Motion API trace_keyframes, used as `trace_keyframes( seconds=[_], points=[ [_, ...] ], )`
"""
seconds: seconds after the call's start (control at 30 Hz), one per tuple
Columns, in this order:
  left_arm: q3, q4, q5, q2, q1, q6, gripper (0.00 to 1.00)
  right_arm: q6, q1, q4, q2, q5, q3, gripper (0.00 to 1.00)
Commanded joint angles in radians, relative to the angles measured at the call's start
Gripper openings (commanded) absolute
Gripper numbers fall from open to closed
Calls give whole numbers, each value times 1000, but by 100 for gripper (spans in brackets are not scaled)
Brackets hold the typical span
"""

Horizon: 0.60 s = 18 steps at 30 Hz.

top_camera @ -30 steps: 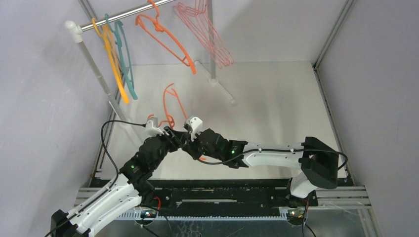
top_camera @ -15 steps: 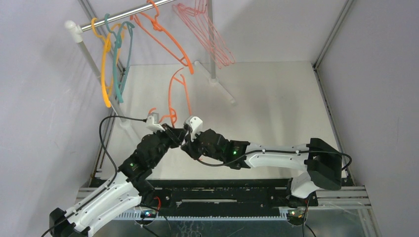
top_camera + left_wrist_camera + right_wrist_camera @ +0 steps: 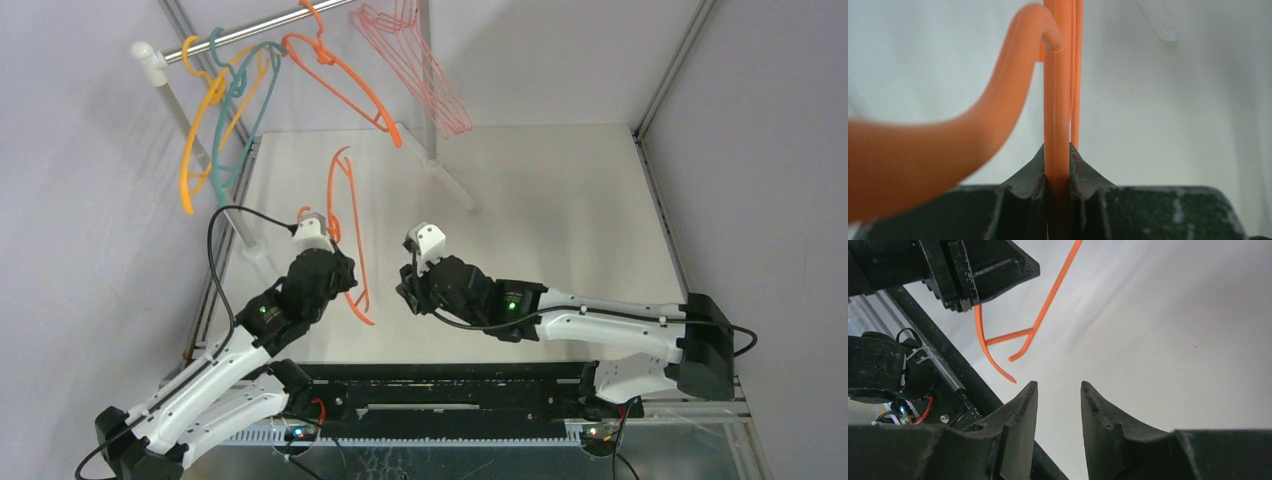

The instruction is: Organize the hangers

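My left gripper [image 3: 338, 268] is shut on a bright orange hanger [image 3: 345, 232] and holds it upright above the table; the bar sits between the jaws in the left wrist view [image 3: 1057, 125]. My right gripper [image 3: 408, 290] is open and empty, just right of that hanger, whose lower end shows in the right wrist view [image 3: 998, 340]. On the silver rail [image 3: 255, 30] hang a yellow-orange hanger [image 3: 205, 125], a teal hanger [image 3: 240, 110], another orange hanger [image 3: 345, 85] and several pale pink hangers [image 3: 425, 70].
The rail's white posts stand at the left [image 3: 195, 150] and back middle [image 3: 430, 120], with white feet on the table. Grey walls close in both sides. The black rail with the arm bases [image 3: 450, 385] runs along the near edge.
My right gripper let go of the orange hanger and drew back to the right. My left gripper has taken the hanger, now turned edge-on. The yellow-orange and teal hangers swung out to the left.
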Motion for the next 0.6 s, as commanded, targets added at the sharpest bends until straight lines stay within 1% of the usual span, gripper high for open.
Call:
trace_keyframes(
  seconds=[0.0, 0.1, 0.17, 0.3, 0.4, 0.47, 0.57],
  points=[
    [161, -95, -82, 55, 5, 51, 0, 1, -19, -66, -83, 29, 28, 45],
    [277, -151, -164, 108, 7, 88, 0, -10, -31, -82, -116, 15, 25, 45],
    [360, -177, -187, 149, 22, 122, 0, -15, -39, -81, -140, 10, 12, 45],
    [484, -195, -162, 219, 87, 186, 0, -14, -58, -84, -184, -20, -9, 45],
    [568, -241, -166, 283, 124, 218, 0, -12, -69, -94, -215, -25, -23, 45],
    [605, -267, -168, 304, 141, 227, 0, -12, -73, -96, -231, -24, -34, 45],
    [626, -263, -171, 312, 150, 237, 0, -7, -83, -95, -254, -22, -57, 45]
  ],
)
